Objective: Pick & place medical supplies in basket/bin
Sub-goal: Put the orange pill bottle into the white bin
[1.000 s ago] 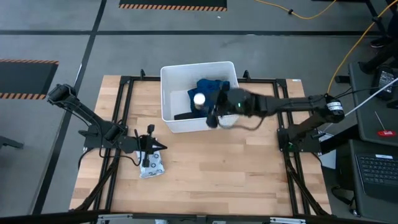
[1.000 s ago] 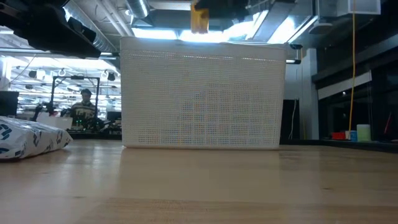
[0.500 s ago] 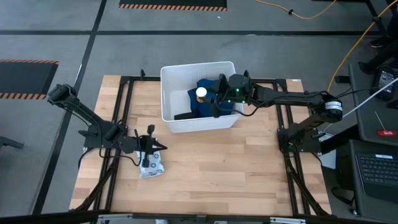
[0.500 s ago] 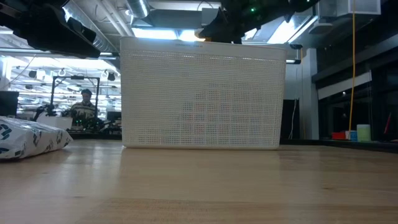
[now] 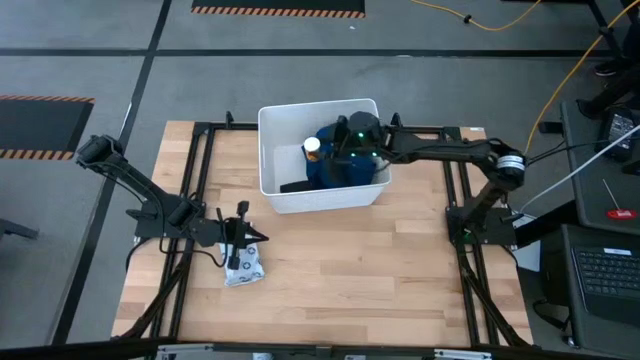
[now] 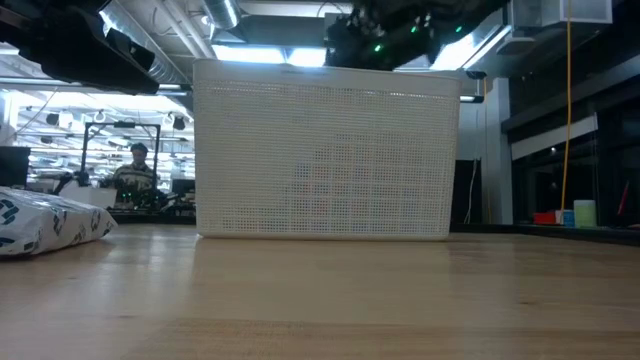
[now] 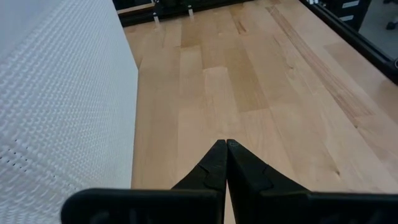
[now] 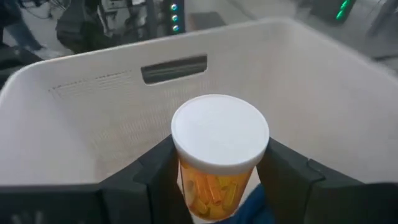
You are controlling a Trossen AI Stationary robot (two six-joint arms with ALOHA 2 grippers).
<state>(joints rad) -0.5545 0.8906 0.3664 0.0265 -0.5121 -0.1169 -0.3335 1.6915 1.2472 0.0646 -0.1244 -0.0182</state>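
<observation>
The white bin [image 5: 318, 195] stands at the table's far middle. Inside it lie a dark-blue cloth [image 5: 345, 168] and a small black oblong [image 5: 295, 186]. My right gripper [image 8: 217, 183] reaches over the bin from the right and is shut on a tiny orange bottle with a white cap [image 8: 219, 134], whose cap also shows from above [image 5: 313, 148]. A white packet with dark dots [image 5: 244, 265] lies flat on the wood near the left. My left gripper [image 5: 262, 238] hangs shut just above and beside the packet, with nothing in it. My right gripper pinches the bottle's orange body [image 8: 208, 190] just under the cap between its two fingers [image 8: 163, 171], one on each side. The fingers come from the table's right, slanting a little downward. The bottle stands upright, cap up, lifted clear over the bin's inside.
In the low view the bin's perforated wall [image 6: 328, 150] hides its contents, and the packet [image 6: 50, 222] sits at the left. Bare wood spreads over the table's near half [image 5: 350, 290]. A black metal frame [image 5: 200, 180] runs along the table's sides. A person shows far behind.
My right gripper has swung with the bottle from above the bin's near right wall toward the far left, over the bin's inside, and has sunk. In the low view the bottle has dropped out of sight behind the bin's rim. The bottle stays upright.
</observation>
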